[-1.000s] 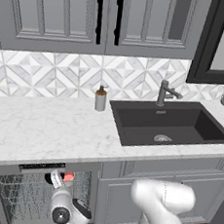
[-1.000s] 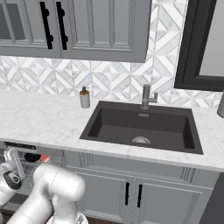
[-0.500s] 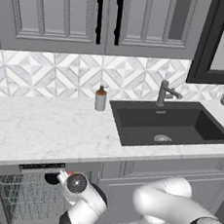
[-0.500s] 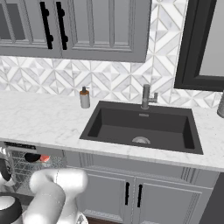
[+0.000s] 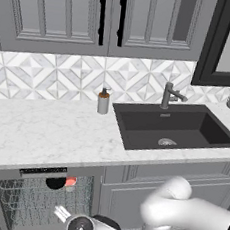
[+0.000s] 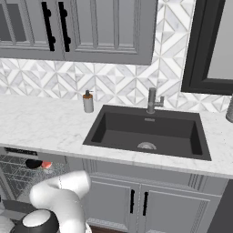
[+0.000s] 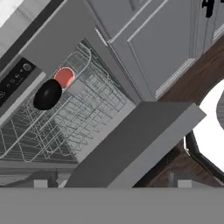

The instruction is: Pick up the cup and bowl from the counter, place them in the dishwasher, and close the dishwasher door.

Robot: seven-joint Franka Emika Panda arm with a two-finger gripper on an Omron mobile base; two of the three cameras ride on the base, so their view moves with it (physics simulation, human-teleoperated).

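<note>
Over the last second my arm has swung down beside the dishwasher (image 5: 42, 200). The cup (image 7: 64, 77) and bowl (image 7: 47, 94) sit touching in its wire rack (image 7: 65, 127). The gripper's fingers are spread, holding nothing. I judge only the dishwasher door (image 7: 135, 140) remains to close.

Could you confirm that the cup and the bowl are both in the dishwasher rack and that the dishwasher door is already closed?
Not quite: the dishwasher door is still open, folded down in front of the rack, as the hand view shows. The rest holds: the cup and the bowl sit side by side in the dishwasher rack.
</note>
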